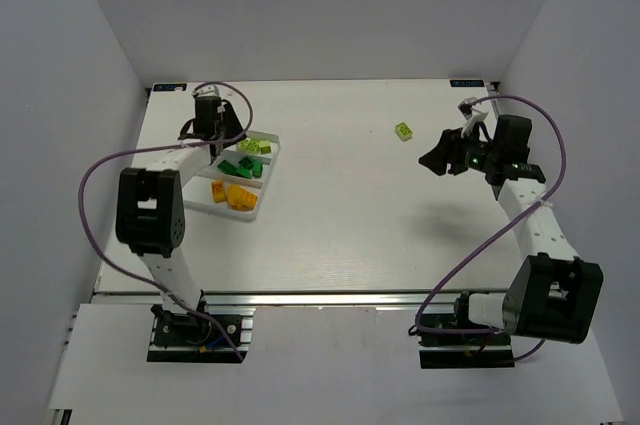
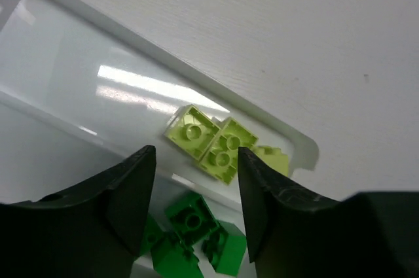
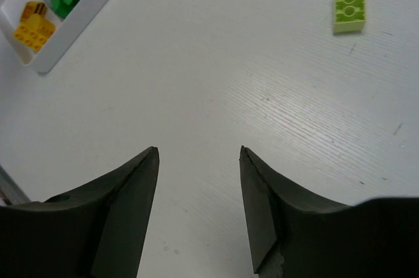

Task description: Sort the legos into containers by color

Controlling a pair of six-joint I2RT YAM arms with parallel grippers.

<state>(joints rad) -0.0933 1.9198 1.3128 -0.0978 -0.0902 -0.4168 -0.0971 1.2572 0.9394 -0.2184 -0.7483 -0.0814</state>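
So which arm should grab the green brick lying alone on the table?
Right. The right gripper is open, empty and nearer the lime brick; the left gripper hangs over the tray, far from it.

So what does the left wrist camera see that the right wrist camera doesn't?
Only the left wrist: the left pincer, open over the tray, with studs seen close up. Only the right wrist: the right pincer, open, a loose lime brick on the table, and the orange bricks. Both: the tray, its dark green bricks and its lime bricks.
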